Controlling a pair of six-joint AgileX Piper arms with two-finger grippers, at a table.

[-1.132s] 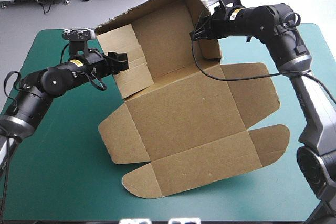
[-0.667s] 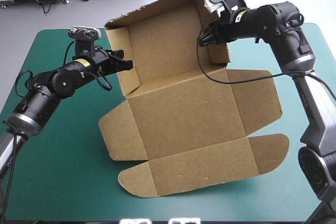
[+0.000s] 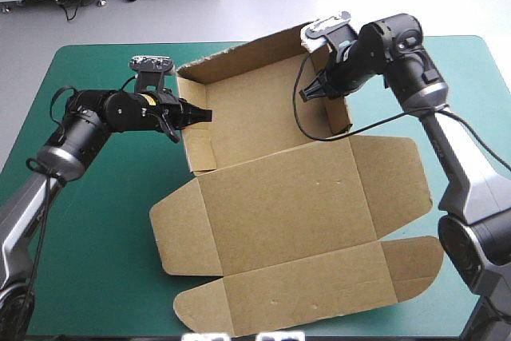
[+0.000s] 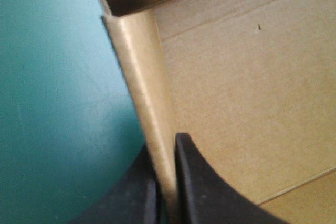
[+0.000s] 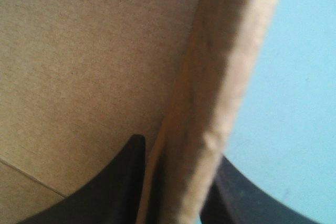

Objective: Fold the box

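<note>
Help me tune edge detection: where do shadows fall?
High view: the box casts a thin soft shadow on the teal-green cover by its near-left flaps. Left wrist view: the board fold ahead of the left gripper is dark. Right wrist view: a shaded strip along the gripped wall.

The box (image 3: pixel 287 197) is held up over the teal-green cover (image 3: pixel 96 221). Its near panels and flaps are flat and its far section stands raised, with a side wall up at each end. My left gripper (image 3: pixel 201 115) meets the left wall's edge. My right gripper (image 3: pixel 310 93) meets the right wall.
</note>
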